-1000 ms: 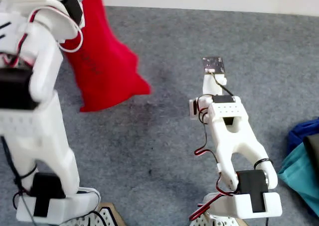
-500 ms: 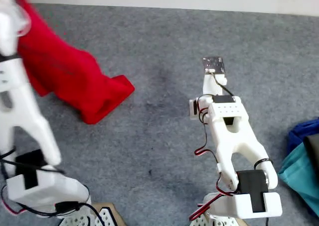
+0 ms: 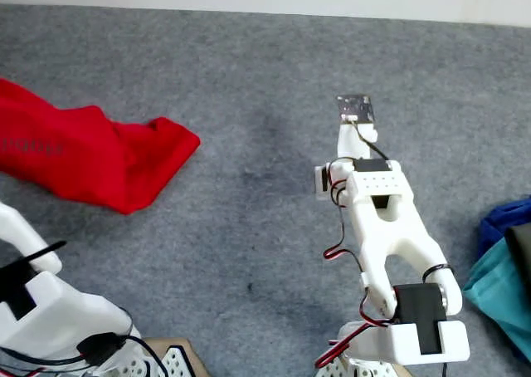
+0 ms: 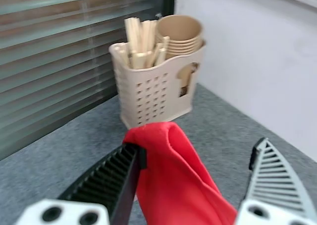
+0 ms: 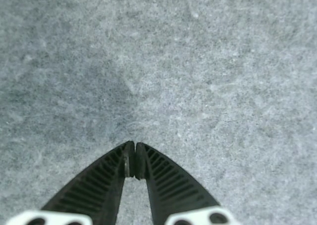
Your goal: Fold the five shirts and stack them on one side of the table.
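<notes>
A red shirt (image 3: 91,157) lies crumpled on the grey felt table (image 3: 249,227) at the far left and runs off the left edge. In the left wrist view my left gripper (image 4: 197,145) is open, its fingers wide apart. A fold of the red shirt (image 4: 173,175) rises between them and rests against the black finger (image 4: 111,178). My right arm (image 3: 382,219) stands at the middle right. Its gripper (image 5: 133,146) is shut with nothing in it, just over bare felt. A blue shirt (image 3: 506,219) and a teal shirt (image 3: 502,298) lie bunched at the right edge.
A beige basket (image 4: 158,86) holding wooden sticks and paper cups stands beyond the red shirt, against window blinds and a white wall. The left arm's base (image 3: 50,319) sits at the near left corner. Bare felt lies between the red shirt and the right arm.
The left arm has swung out to the left and down. The red shirt, hanging high a second ago, now lies spread on the table's left side. The right arm has not moved.
</notes>
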Controlling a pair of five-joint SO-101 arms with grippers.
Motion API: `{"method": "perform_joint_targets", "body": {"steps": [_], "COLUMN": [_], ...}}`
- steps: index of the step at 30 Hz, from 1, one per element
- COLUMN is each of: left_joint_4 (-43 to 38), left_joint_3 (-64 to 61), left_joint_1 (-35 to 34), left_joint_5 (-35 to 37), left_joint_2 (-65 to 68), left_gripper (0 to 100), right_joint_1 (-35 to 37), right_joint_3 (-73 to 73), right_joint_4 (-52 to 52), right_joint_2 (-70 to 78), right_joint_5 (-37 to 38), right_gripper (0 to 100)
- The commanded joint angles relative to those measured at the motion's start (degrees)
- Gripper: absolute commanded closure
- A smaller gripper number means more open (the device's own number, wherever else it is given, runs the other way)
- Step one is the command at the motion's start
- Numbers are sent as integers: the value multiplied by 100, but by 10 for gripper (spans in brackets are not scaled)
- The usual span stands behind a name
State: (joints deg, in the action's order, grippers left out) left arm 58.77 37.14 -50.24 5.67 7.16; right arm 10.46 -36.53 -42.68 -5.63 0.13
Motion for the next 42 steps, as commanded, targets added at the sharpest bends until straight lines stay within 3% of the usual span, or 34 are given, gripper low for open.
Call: {"method": "perform_joint_targets", "body": {"steps": [1,3,10,18,24,28,35,42], "left_joint_4": [-167,-334,-369,149,18,-598,-554,695], "left_joint_3": [48,48,22,13,-145,-154,-171,-356], "left_joint_1": [-541,-787,-558,-1877,-2378,-2378,-2158,-971], "left_joint_5": [35,44,26,-1653,-1837,-1688,-1345,-1380], "left_joint_2": [-84,-75,-84,-31,-92,-92,-75,-22], "left_gripper": [663,665,664,667,744,748,607,607], "right_joint_1": [-57,-57,-57,-57,-57,-57,-84,-84], "right_joint_3": [31,31,22,13,13,13,13,13], "right_joint_4": [75,75,198,224,233,233,233,233], "right_joint_2": [-22,-22,-22,-13,-13,-13,-13,-13], "right_joint_5": [-53,-53,-53,-53,-53,-53,-44,-26], "right_gripper": [976,976,976,976,976,976,976,976]}}
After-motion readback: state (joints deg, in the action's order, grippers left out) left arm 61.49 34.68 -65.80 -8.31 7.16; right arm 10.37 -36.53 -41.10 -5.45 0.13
